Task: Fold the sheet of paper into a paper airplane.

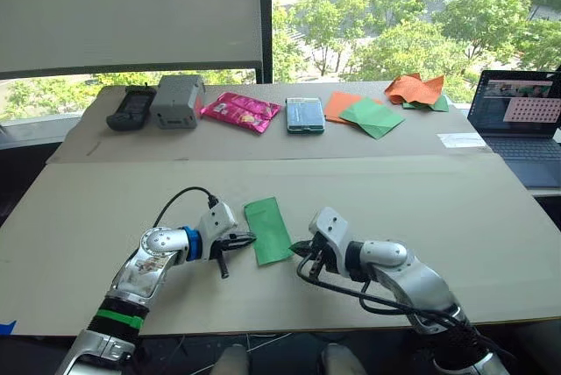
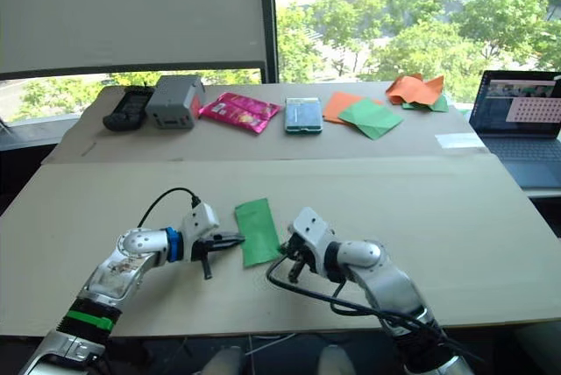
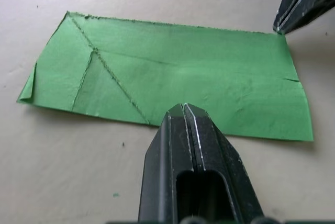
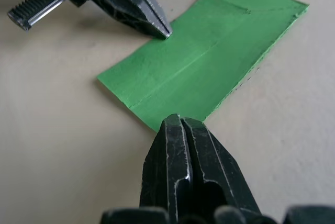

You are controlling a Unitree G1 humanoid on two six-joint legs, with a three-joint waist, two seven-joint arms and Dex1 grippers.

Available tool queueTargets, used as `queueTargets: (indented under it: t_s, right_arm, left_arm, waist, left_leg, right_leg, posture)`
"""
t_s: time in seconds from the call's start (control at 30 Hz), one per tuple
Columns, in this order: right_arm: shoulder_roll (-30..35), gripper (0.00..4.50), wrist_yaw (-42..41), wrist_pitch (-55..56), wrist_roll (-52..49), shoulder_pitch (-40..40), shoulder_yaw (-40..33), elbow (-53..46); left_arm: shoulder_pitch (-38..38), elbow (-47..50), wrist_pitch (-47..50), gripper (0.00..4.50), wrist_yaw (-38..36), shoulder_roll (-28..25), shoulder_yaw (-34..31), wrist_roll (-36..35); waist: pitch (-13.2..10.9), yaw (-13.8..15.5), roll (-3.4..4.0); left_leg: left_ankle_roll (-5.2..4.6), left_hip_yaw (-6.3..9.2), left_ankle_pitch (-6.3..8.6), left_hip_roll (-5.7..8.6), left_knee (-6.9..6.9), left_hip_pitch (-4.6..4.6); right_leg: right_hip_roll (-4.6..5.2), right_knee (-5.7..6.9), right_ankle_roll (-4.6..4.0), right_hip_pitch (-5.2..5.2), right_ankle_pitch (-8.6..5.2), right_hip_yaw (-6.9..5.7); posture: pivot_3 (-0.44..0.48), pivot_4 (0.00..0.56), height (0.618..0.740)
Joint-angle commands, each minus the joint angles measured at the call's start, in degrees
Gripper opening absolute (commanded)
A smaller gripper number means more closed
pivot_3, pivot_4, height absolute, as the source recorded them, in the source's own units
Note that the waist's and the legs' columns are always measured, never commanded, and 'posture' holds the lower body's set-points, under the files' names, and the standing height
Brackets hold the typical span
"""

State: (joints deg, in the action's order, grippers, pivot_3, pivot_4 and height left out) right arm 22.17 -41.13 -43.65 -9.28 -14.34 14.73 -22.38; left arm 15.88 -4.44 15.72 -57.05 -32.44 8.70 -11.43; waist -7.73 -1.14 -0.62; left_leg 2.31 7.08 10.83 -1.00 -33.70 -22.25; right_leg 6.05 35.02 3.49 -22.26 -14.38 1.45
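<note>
Between both closed end effectors, left and right, lies the sheet of paper, edges touched.

Both arms reach forward low, bent inward at the wrists. The left gripper points toward three o'clock, fingers pressed together. The right gripper points toward nine o'clock, fingers likewise together.

I'm looking at a long beige tabletop with a seam running across it, second section butted up behind. Back wall is all window: daylight, green treetops and a bit of road outside. Grey roller blind pulled down over the left pane, dark frame post beside it. Open laptop at the far right edge, screen lit. Light is bright, even, from the window
</note>
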Motion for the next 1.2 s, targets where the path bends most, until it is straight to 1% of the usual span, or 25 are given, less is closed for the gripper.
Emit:
queueTargets:
  t_s: [0.03,0.13,0.23,0.43,0.63,0.77,0.8,0.9,1.03,1.07,1.2]
  right_arm:
    - [-0.62,0.05,-0.38,1.93,-6.38,0.75,-7.47,-6.19]
    - [0.24,0.05,-0.29,2.27,-7.47,1.96,-8.33,-7.01]
    - [1.25,0.05,0.24,3.10,-6.74,3.21,-7.63,-6.50]
    - [1.48,0.05,1.29,3.28,-7.21,3.16,-7.73,-6.93]
    - [1.95,0.05,2.32,2.35,-7.88,3.50,-8.17,-8.42]
    - [2.06,0.05,3.77,1.62,-8.92,4.04,-8.96,-9.65]
    - [2.06,0.05,4.11,1.49,-9.15,4.10,-9.02,-9.79]
    - [1.72,0.05,5.35,1.43,-9.66,4.10,-9.38,-10.10]
    - [0.85,0.05,6.51,1.07,-11.33,2.72,-10.58,-10.41]
    - [0.47,0.05,6.61,1.08,-12.00,1.63,-10.56,-10.36]
    - [-0.58,0.05,7.21,1.11,-12.81,-1.65,-9.07,-9.30]
  left_arm:
    - [-0.59,8.49,6.17,0.00,-0.39,-1.81,-6.06,-7.01]
    - [-2.20,11.27,8.86,0.00,-0.41,-3.03,-7.96,-9.47]
    - [-3.95,10.52,8.26,0.00,0.37,-3.54,-7.45,-7.96]
    - [-2.54,6.06,5.56,0.00,1.68,-0.78,-4.04,-5.05]
    - [2.03,0.94,3.38,0.00,1.62,2.70,-1.22,-3.41]
    - [5.70,-0.67,3.09,0.00,1.18,4.79,-0.47,-4.00]
    - [6.26,-0.86,3.09,0.00,1.02,5.01,-0.39,-4.05]
    - [8.44,-3.14,2.36,0.00,0.89,6.37,0.70,-3.17]
    - [12.20,-7.60,0.28,0.00,1.00,9.42,2.58,-1.48]
    - [13.62,-9.61,-0.58,0.00,1.42,10.89,3.32,-0.64]
    - [16.12,-14.58,-3.28,0.00,1.87,13.58,4.51,1.58]
  waist:
    - [-0.25,0.08,-0.10]
    - [-0.29,0.39,-0.13]
    - [-0.36,0.33,-0.03]
    - [-0.52,0.44,-0.07]
    - [-0.53,0.59,-0.07]
    - [-0.52,0.45,-0.07]
    - [-0.52,0.46,-0.07]
    - [-0.52,0.44,-0.06]
    - [-0.52,0.46,-0.06]
    - [-0.52,0.46,-0.07]
    - [-0.53,0.43,-0.08]
  left_leg:
    - [-0.07,0.00,-0.04,-0.01,0.01,0.00]
    - [-0.06,0.02,-0.04,-0.07,0.09,0.06]
    - [0.03,0.00,0.02,-0.03,0.10,0.06]
    - [0.07,-0.02,0.05,0.00,0.11,-0.02]
    - [0.07,-0.02,0.04,0.01,0.08,-0.20]
    - [0.02,-0.02,0.00,0.01,0.07,-0.18]
    - [-0.16,-0.02,-0.10,0.01,0.06,-0.16]
    - [-0.15,-0.01,-0.10,0.00,0.08,-0.13]
    - [-0.15,-0.02,-0.10,0.02,0.03,-0.13]
    - [-0.15,-0.02,-0.10,0.02,-0.01,-0.14]
    - [-0.15,-0.01,-0.10,0.03,-0.03,-0.20]
  right_leg:
    - [-0.01,0.01,0.02,0.00,0.01,0.00]
    - [0.00,-0.06,-0.01,0.03,0.00,-0.16]
    - [0.07,-0.15,-0.02,0.04,-0.01,-0.17]
    - [0.15,-0.25,-0.04,-0.01,-0.02,-0.21]
    - [0.25,-0.33,-0.02,0.02,-0.01,-0.42]
    - [0.24,-0.24,0.05,0.05,0.04,-0.43]
    - [0.23,-0.18,0.06,0.06,0.04,-0.43]
    - [0.22,-0.14,0.07,0.07,0.04,-0.44]
    - [0.22,-0.17,0.07,0.11,0.04,-0.45]
    - [0.22,-0.18,0.07,0.11,0.04,-0.45]
    - [0.22,-0.18,0.09,0.11,0.05,-0.45]
  posture:
    - [0.000,0.150,0.706]
    - [0.000,0.150,0.706]
    - [0.000,0.150,0.706]
    - [0.000,0.150,0.706]
    - [0.000,0.150,0.706]
    - [0.000,0.150,0.706]
    - [0.000,0.150,0.706]
    - [0.000,0.150,0.706]
    - [0.000,0.150,0.706]
    - [0.000,0.150,0.706]
    - [0.000,0.150,0.706]
